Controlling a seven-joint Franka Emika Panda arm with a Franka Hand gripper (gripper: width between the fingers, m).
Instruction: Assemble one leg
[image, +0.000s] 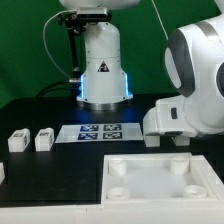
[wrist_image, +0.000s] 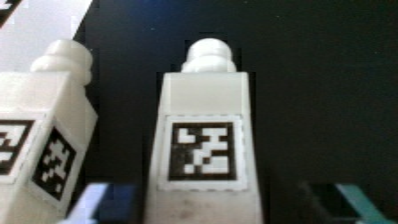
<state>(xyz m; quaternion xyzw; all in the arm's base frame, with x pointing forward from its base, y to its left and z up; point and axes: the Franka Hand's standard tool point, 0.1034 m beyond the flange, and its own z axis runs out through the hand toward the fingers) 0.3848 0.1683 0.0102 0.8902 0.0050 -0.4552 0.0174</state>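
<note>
In the wrist view a white leg with a black-and-white tag stands straight between my fingers, its rounded peg end pointing away from the camera. My gripper is open around the leg's near end. The blue left fingertip and the teal right fingertip each stand a little off its sides. A second tagged leg lies just beside it. In the exterior view two other legs sit at the left. My fingers are hidden there behind the arm's white body at the right.
The large white plate with round corner sockets lies at the front. The marker board lies in the middle in front of the robot base. The table is black.
</note>
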